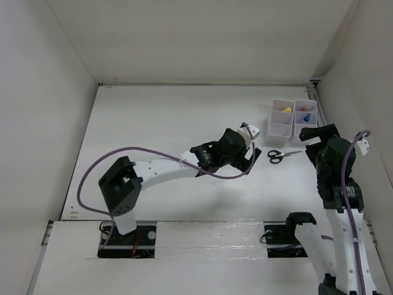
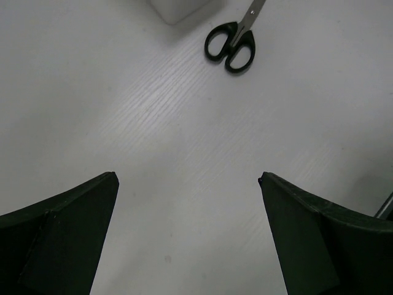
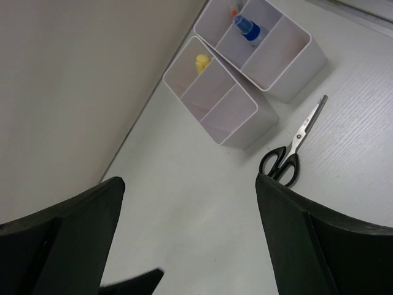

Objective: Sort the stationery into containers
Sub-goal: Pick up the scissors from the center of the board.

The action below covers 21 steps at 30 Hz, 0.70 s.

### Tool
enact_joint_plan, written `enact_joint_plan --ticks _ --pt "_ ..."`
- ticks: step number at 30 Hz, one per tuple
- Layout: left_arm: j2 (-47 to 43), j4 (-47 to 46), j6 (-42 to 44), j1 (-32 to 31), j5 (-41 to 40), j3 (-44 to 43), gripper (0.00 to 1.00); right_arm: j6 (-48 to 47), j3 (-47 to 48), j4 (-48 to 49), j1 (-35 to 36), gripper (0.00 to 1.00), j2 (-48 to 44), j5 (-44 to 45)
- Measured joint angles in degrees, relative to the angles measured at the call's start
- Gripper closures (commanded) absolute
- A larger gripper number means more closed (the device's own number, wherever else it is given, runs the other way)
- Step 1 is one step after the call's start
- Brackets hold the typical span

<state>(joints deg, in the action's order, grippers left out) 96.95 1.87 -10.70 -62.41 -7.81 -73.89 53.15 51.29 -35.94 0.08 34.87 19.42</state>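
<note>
Looking down from the top camera, a white table (image 1: 172, 123) carries two white bins (image 1: 280, 126) standing side by side at the far right. Black-handled scissors (image 1: 282, 155) lie flat just in front of them. The left arm (image 1: 172, 167) reaches across toward the scissors, and the right arm (image 1: 336, 178) stands near the bins. From this height both sets of jaws are dark shapes, hard to read. Seen from the left wrist, the left jaws are spread wide with only bare table between them. The scissors lie ahead, their blade tips cut off at the top edge beside one bin's corner. Seen from the right wrist, the right jaws are also released, grasping nothing. Both bins show here, one cut off by the top edge: a blue-capped bottle (image 3: 247, 28) lies in one and a small yellow item (image 3: 202, 62) in the other. An orange speck (image 3: 233, 11) beside the bottle is too small to name. The scissors rest on the table just beside the bins, outside them.
</note>
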Motion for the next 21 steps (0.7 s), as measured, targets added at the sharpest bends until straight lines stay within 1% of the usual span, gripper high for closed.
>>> enact_joint_plan --ticks 1,2,4,7,8,10,14,15,18,21 --pt "3.45 -1.90 2.40 -0.07 1.42 -2.43 0.00 -0.39 0.02 -0.31 0.00 0.06 -1.18 -0.59" --pt "4.83 -3.02 3.13 -0.11 1.88 -3.48 0.02 -0.63 0.04 -0.79 0.00 0.06 -2.19 -1.11" --pt "10.38 -3.93 5.03 -0.13 2.40 -9.40 0.04 -1.22 0.04 -1.75 0.00 0.06 -4.68 -2.58" --pt "19.93 -4.42 4.92 -0.11 2.43 -21.68 0.06 -2.40 0.17 -3.15 0.11 0.05 -7.23 -4.42" --pt "22.49 -4.72 4.63 -0.11 2.56 -24.87 0.06 -2.64 0.31 -3.96 0.46 0.05 -7.72 -4.48" --pt "26.71 -4.72 3.93 -0.11 2.62 -29.92 0.10 -3.04 0.55 -5.14 1.46 0.05 -8.39 -4.48" --pt "32.50 -4.00 2.29 -0.11 1.75 -35.63 0.19 -3.76 1.84 -7.37 3.28 0.04 -9.31 -4.39" --pt "33.46 -3.76 1.95 -0.11 1.51 -36.26 0.23 -3.91 2.32 -7.63 3.80 0.04 -9.44 -4.39" --pt "35.45 -2.99 0.48 -0.11 -0.20 -37.38 0.29 -4.28 3.48 -7.85 4.98 0.04 -9.79 -4.39" --pt "36.89 -2.40 -1.01 -0.11 -2.05 -37.86 0.30 -4.68 3.87 -8.15 5.68 0.04 -10.27 -4.42"
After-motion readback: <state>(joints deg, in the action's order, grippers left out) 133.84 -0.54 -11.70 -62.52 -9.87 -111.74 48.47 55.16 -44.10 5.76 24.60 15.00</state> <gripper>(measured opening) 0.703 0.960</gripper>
